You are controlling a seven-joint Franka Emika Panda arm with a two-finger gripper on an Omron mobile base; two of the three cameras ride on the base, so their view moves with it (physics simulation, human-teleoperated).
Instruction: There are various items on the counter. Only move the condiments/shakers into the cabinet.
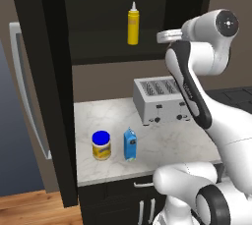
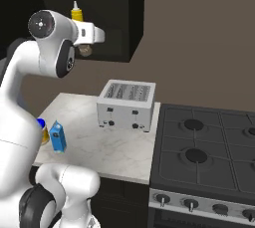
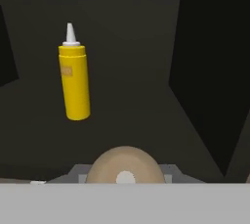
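We are seeing the squat yellow-labelled jar with a blue lid (image 1: 101, 145) standing just beside the small blue carton (image 1: 129, 145) on the white marble tabletop (image 1: 162, 140). The tall yellow squeeze bottle (image 1: 133, 24) is standing on the dark wall cabinet (image 1: 98, 52) shelf. Our jaws are gripping the small tan wooden shaker (image 3: 125, 166) at the cabinet opening.

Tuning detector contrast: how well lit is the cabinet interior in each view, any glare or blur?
Left base view: cabinet interior near black, yellow squeeze bottle stands out, counter evenly bright. Right base view: same dark recess, bottle mostly hidden by the arm. Hand view: dim, tan shaker soft-edged; no glare.
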